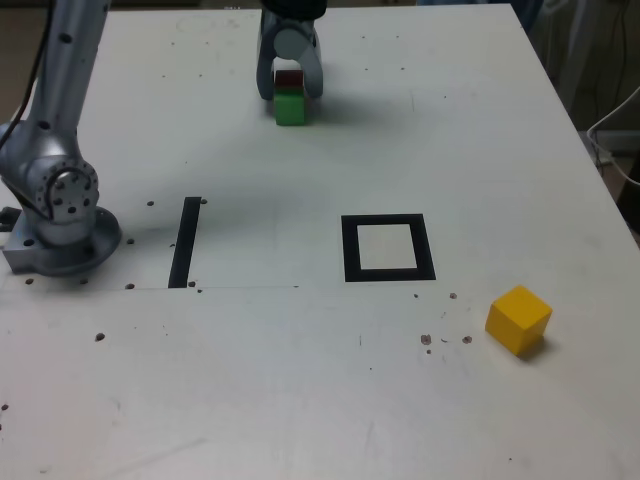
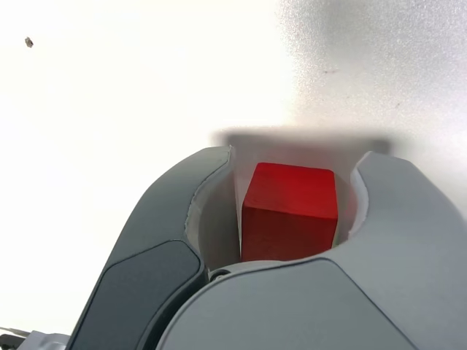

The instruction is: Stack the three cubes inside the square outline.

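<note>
Showing green cube [image 1: 290, 108] outside; wrist view reveals only red cube [image 2: 290, 211].

Z1 base [image 1: 65, 240] at the exterior view's left, arm link [image 1: 72, 75] rising from it, leaning slightly right and running out past the top edge. Wrist end [image 1: 293, 8] dark, near top centre, gripper [image 1: 291, 94] hanging below it, pointing down. Wrist view: curved grey fingers [image 2: 398, 211] apart, jaws partly open
</note>
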Controlling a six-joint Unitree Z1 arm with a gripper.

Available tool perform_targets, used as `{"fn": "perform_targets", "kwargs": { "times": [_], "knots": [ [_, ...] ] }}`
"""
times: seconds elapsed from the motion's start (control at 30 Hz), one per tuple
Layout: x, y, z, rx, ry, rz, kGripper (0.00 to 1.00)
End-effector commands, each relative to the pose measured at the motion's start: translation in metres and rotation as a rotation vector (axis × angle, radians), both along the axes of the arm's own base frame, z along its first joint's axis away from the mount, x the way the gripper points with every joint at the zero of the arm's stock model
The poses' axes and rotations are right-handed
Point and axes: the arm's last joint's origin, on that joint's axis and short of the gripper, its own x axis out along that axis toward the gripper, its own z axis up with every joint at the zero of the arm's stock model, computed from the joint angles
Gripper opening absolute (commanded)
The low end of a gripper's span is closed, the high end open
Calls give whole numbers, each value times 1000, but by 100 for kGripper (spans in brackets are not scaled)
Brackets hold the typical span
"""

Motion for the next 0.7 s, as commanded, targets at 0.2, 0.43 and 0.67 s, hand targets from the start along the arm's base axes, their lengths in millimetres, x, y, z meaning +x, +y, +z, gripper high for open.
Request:
{"fn": "perform_targets", "kwargs": {
  "times": [0.2, 0.43, 0.67],
  "knots": [
    [2, 0, -3, -5, -22, 1, 40],
    [2, -1, -2, -5, -25, 1, 40],
    [1, -2, 3, 2, -31, 1, 40]
  ]
}}
